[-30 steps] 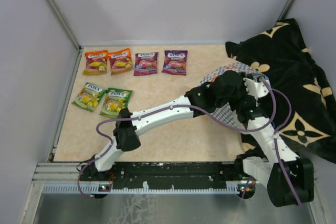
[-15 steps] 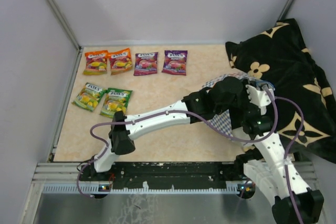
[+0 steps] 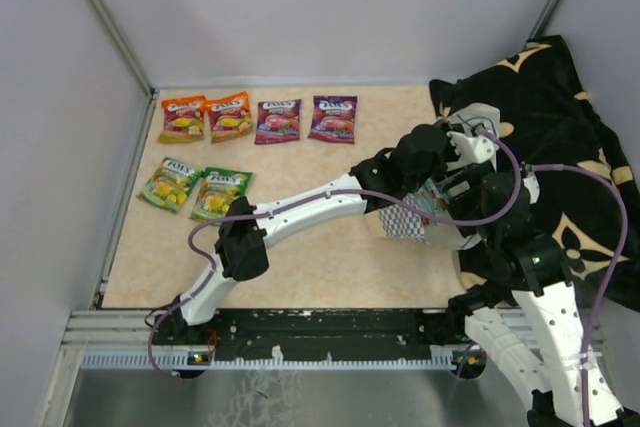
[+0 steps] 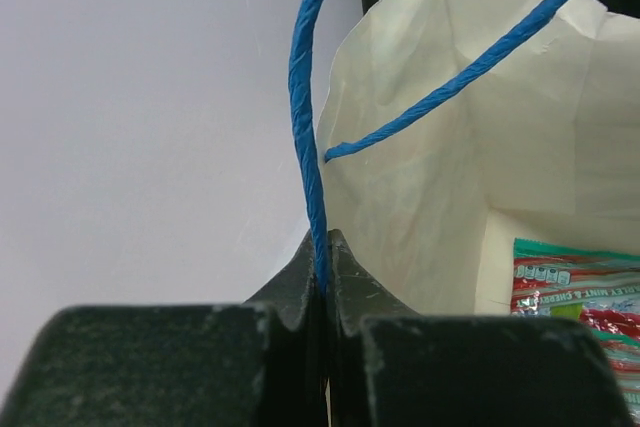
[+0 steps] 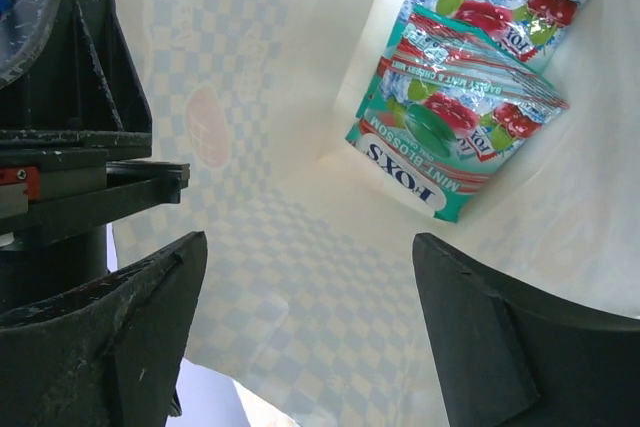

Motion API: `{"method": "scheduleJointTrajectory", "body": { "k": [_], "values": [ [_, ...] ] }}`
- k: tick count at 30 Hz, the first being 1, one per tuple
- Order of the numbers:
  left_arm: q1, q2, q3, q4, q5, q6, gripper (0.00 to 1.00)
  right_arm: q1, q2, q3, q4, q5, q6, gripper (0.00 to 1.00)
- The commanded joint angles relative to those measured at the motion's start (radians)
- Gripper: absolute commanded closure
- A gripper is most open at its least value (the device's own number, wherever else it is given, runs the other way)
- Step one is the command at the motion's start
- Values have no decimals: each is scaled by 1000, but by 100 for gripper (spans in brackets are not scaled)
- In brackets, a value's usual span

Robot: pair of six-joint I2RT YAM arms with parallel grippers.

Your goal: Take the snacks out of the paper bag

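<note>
Paper bag (image 3: 405, 222) now hangs lifted by its blue cord (image 4: 308, 147), pinched in my left gripper (image 4: 322, 267), so my right gripper (image 5: 310, 337), jaws apart, can reach the two teal snacks (image 5: 450, 117) inside.

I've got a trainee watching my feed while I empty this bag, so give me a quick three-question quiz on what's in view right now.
1. True or false: the left pincer is shut on the blue cord handle of the paper bag.
2. How many snack packets lie out on the table? A) four B) six C) eight
3. Fill in: the two packets that the right wrist camera shows inside the paper bag are ____ in colour.

Key: 1 true; 2 B; 3 teal.
</note>
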Motion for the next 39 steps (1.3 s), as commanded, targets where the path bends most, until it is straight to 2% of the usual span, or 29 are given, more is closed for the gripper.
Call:
{"method": "scheduleJointTrajectory", "body": {
  "k": [1,9,15,19,25,33,39],
  "values": [
    [5,-22,-27,20,-1,14,100,6,-24,36,61,-24,-52,17],
    [20,-32,60,-18,2,27,100,6,12,-55,177,-195,-19,23],
    [32,-37,105,-18,8,52,100,7,0,-82,177,-202,-6,25],
    [56,-71,107,-53,56,13,100,7,-10,-125,185,-213,14,25],
    [67,-111,110,-100,108,-28,100,15,21,-231,301,-258,62,25],
    [62,-99,147,-119,101,-23,100,93,132,-228,391,-194,74,25],
    [48,-146,83,-90,106,-20,100,92,192,-296,492,-151,119,24]
  ]
}}
